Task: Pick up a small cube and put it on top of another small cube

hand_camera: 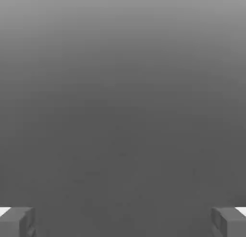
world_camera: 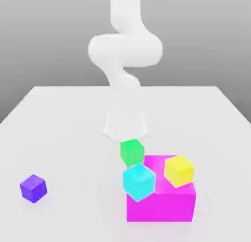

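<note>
Exterior view: purple cube (world_camera: 33, 188) sits alone near the table's (world_camera: 59, 118) front left corner; fingers (hand_camera: 17, 221) spread wide should descend squarely over it before closing.

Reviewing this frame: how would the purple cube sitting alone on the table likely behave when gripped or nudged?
The purple cube looks solid with flat faces, so it would probably slide rather than roll if nudged. Its squat, even shape suggests it is unlikely to tip. Flat opposite sides should suit the open gripper, though its smooth-looking surface might slip on the white table.
</note>
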Motion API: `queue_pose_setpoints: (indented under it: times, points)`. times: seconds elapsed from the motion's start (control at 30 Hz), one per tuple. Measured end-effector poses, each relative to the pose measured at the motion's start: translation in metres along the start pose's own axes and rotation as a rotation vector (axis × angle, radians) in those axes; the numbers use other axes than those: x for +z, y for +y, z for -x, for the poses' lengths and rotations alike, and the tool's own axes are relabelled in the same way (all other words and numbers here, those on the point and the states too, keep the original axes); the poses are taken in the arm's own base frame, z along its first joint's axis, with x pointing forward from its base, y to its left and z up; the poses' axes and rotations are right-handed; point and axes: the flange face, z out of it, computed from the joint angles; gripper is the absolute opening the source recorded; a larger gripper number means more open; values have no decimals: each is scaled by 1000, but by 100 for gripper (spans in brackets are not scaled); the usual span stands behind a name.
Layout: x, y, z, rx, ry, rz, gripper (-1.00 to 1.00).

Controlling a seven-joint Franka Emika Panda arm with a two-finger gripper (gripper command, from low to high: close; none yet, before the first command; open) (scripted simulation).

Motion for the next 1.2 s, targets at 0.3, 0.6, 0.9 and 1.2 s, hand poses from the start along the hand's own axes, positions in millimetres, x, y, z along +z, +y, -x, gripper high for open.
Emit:
queue_pose_setpoints:
  times: [0.3, 0.6, 0.9, 1.2]
  points:
    - [144, 77, -32, 490, 38, 269, 0]
    - [253, 200, -42, 988, 102, 501, 0]
    - [320, 344, -17, 1517, 189, 711, 0]
    - [376, 434, 39, 1839, 231, 832, 0]
